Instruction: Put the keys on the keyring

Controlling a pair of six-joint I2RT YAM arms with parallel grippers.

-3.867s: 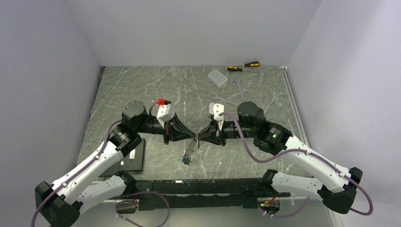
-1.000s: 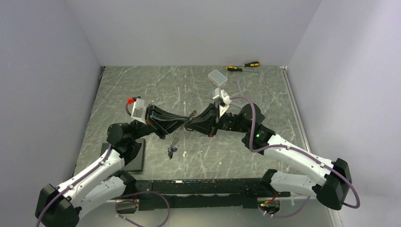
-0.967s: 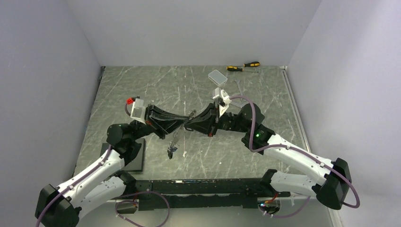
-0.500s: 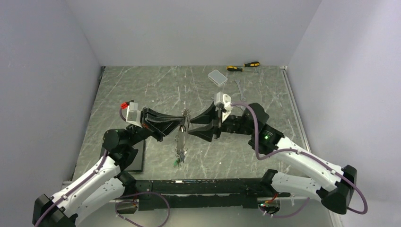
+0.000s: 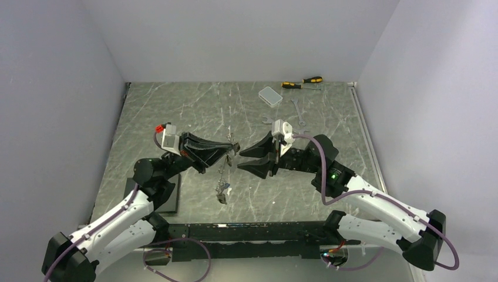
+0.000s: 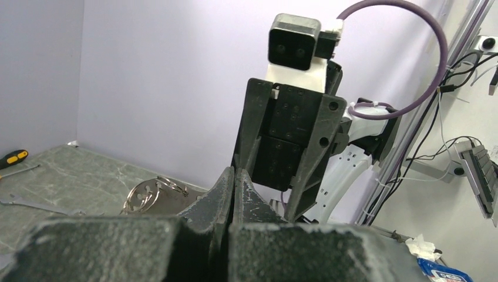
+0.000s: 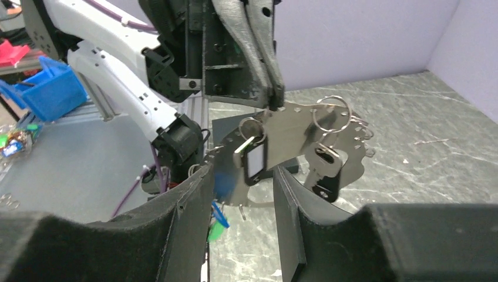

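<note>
The keyring point(image 7: 288, 138) hangs above the worktop point(image 5: 176, 111), near the middle of the overhead view. My left hand point(image 5: 228, 154) pinches it at its top edge, fingers pressed together on it. In the right wrist view it shows as a shiny, flat-looking silver piece with small holes along its rim.

The keys point(image 7: 322, 174) dangle from it. 1 has a black head at the lower right, and 1 carries a black tag with a pale window at the centre. Blue and green tags hang lower down, blurred. A small split ring point(image 7: 329, 113) sits at its upper right.

My right hand point(image 5: 240, 160) faces the left one from just beside it, fingers spread and holding nothing; I cannot tell whether it touches the keyring.

Toward the upper right of the overhead view lie wrenches point(image 5: 299, 111), a clear plastic box point(image 5: 271, 96) and 2 screwdrivers point(image 5: 311, 79).
</note>
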